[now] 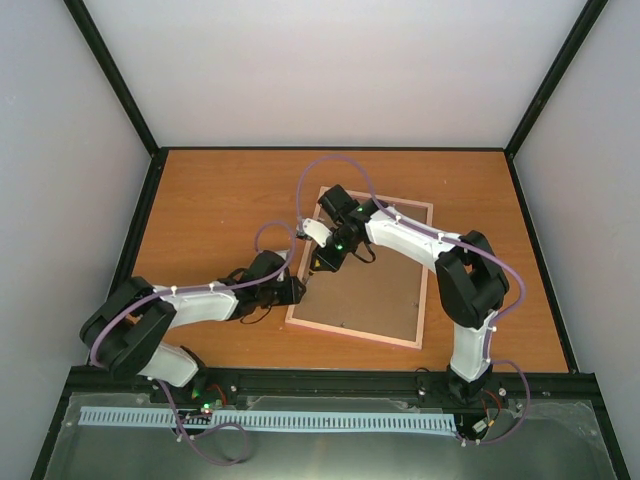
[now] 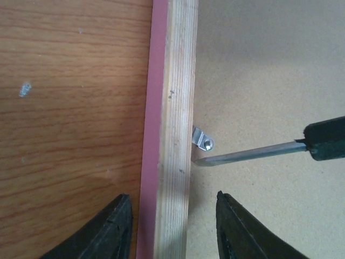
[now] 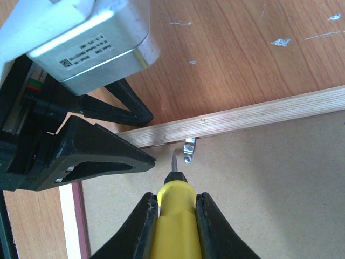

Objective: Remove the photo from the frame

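Right pincer (image 3: 176, 200) tight around screwdriver (image 3: 174, 237)

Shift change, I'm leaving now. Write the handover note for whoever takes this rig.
Left gripper: open, straddling the frame's left rail.
Right gripper: shut on the screwdriver, tip at the metal clip.
Frame lies back up on the table, backing board in place; photo not visible.
Done: nothing out yet. Left: turn the clip, lift the board, take the photo.
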